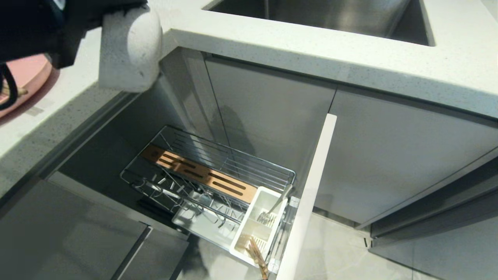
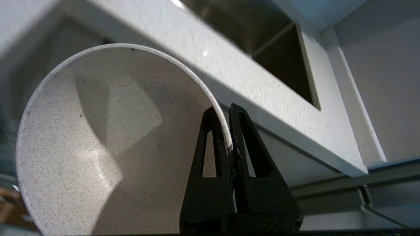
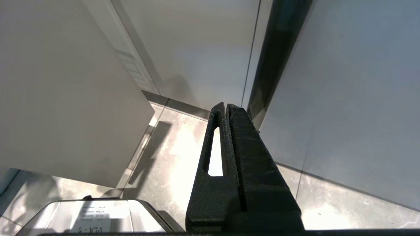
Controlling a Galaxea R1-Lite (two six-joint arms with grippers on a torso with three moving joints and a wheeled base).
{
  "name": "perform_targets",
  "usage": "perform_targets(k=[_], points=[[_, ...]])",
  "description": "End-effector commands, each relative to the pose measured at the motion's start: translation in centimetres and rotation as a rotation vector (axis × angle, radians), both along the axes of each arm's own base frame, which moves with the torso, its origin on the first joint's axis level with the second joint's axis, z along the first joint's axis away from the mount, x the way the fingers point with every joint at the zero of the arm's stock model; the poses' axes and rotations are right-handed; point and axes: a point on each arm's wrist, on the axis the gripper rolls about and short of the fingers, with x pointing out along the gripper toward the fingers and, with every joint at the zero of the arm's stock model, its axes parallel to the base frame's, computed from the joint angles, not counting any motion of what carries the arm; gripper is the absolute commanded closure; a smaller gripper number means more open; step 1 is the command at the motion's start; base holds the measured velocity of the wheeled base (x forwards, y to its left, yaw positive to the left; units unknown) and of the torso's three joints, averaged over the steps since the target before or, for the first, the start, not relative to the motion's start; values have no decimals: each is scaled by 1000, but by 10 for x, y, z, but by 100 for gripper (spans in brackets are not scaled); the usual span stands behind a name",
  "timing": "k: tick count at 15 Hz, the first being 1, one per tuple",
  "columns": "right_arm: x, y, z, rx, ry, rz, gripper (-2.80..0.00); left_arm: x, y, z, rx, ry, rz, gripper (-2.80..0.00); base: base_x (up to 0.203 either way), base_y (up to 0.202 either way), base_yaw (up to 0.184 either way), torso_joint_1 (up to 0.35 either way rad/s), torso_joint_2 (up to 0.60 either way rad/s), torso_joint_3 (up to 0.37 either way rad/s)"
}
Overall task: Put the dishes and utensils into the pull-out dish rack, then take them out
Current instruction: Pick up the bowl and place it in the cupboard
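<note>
- The left pincer (image 2: 228,109) is clamping the rim of the bowl (image 2: 108,141), one finger inside and one finger outside the wall.
- In the head view, the bowl (image 1: 130,48) is hanging on its side at the upper left, over the edge of the desk (image 1: 350,54) and high above the rack (image 1: 210,182).
- The rack is standing pulled out of the cabinet, low near the floor, with its grey front (image 1: 307,202) at the right end.
- The wooden strip (image 1: 198,173) is lying along the rack; no dish is showing between the prongs.
- The spoon (image 1: 277,208) is leaning in the far compartment of the white caddy (image 1: 258,225), and the chopsticks (image 1: 257,252) are standing in the near compartment.
- The pink plate (image 1: 25,76) is lying on the desk at the far left, partly hidden behind the left arm.
- The sink (image 1: 323,15) is sitting in the desk behind the rack.
- The right pincer (image 3: 226,106) is hanging with its fingers pressed together and grasping nothing, pointing at the floor beside the cabinet doors.
</note>
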Motion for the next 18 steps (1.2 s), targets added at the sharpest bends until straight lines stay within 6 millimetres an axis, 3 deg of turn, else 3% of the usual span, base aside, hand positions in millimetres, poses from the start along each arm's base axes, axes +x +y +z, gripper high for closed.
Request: perform_targets(k=[1,6,9,18], points=[[0,0,0,0,1,1,0,6,-14,-14,15,51,-27,0,0,0,0,0,0,0],[0,0,0,0,1,0,0,26,-49,-51,-5,58,-37,0,0,0,0,0,0,0],[0,0,0,0,1,0,0,33,-58,-63,-105,33,-33,0,0,0,0,0,0,0],[0,0,0,0,1,0,0,67,-93,-127,-282,125,22,0,0,0,0,0,0,0]])
